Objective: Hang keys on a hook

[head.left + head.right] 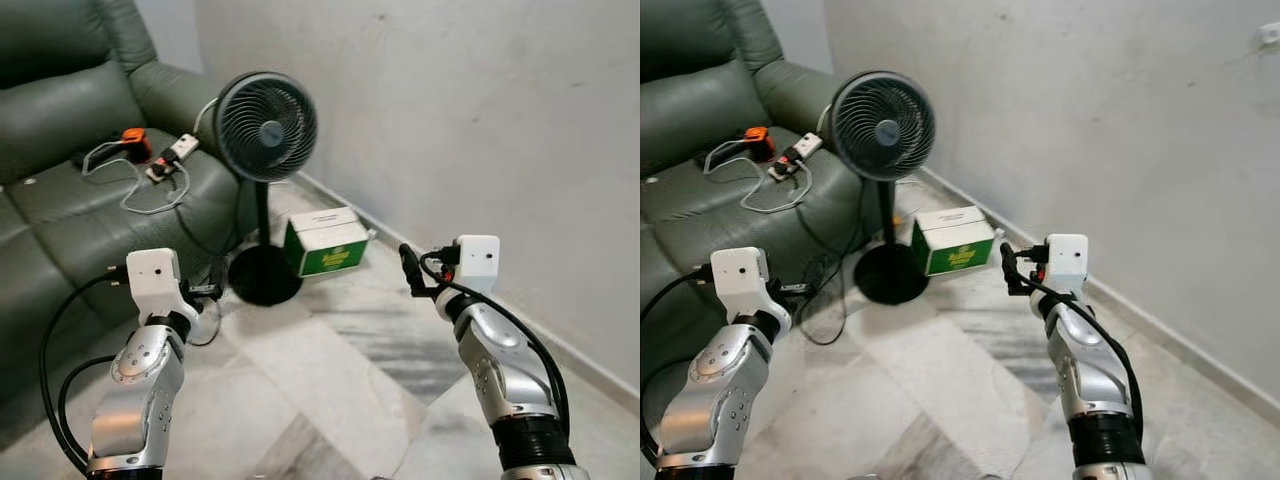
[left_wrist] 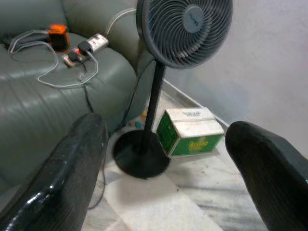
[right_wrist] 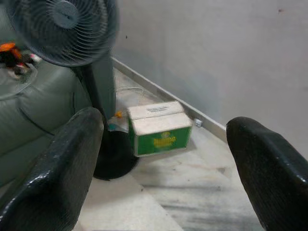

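Both claws, left gripper (image 2: 159, 168) and right gripper (image 3: 163, 168), hang spread apart and empty before me. No keys or hook visible among the black pedestal fan (image 1: 265, 130), green-and-white carton (image 1: 327, 243), dark leather sofa (image 1: 60, 200). I judge I'm searching; next I must locate the keys.

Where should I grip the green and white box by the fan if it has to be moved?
Probably across its two long sides near the white top, coming down from above. The green and white box sits flat on the floor beside the fan base, so low side approaches look crowded.
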Tool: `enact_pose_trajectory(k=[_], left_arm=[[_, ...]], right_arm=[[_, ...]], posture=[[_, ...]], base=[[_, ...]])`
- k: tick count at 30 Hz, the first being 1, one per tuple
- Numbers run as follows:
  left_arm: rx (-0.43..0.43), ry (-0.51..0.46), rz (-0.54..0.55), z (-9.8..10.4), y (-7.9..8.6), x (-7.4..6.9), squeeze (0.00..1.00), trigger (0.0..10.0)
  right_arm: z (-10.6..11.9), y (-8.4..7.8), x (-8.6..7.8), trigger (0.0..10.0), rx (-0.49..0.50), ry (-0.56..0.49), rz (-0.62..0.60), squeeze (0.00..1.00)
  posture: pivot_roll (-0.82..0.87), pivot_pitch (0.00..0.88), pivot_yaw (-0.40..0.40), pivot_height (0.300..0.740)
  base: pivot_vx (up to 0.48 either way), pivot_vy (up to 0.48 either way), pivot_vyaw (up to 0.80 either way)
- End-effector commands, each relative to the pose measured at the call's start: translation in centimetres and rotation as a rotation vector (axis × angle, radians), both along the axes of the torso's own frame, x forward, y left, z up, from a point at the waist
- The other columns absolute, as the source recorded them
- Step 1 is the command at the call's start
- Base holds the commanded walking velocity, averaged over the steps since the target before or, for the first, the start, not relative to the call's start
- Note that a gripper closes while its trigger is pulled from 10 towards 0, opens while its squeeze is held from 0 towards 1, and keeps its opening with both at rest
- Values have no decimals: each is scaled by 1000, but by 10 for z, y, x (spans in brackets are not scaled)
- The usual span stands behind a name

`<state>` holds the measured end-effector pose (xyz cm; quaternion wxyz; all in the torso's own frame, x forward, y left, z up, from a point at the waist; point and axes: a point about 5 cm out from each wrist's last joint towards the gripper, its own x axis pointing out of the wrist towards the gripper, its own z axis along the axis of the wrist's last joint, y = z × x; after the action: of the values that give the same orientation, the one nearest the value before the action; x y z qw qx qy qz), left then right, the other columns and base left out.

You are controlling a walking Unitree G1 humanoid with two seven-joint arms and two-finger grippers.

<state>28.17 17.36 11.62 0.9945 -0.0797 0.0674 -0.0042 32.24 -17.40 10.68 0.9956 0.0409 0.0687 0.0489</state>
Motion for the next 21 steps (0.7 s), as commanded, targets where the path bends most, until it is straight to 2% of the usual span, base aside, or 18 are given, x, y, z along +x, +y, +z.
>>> enact_pose_trajectory(k=[1, 9, 21], left_arm=[[15, -4, -3, 3, 0, 1, 0, 10000], [22, -8, -2, 4, 1, 3, 0, 10000], [33, -39, -24, 9, 1, 5, 0, 10000]], right_arm=[[5, -2, 1, 10000, 2, -19, -10, 0], [6, -2, 3, 10000, 2, -24, -12, 0], [9, -2, 5, 10000, 2, -33, -18, 0]], posture=[[95, 90, -48, 740], [96, 83, -46, 740], [91, 82, -42, 740]], base=[[0, 416, 0], [0, 351, 0], [0, 0, 0]])
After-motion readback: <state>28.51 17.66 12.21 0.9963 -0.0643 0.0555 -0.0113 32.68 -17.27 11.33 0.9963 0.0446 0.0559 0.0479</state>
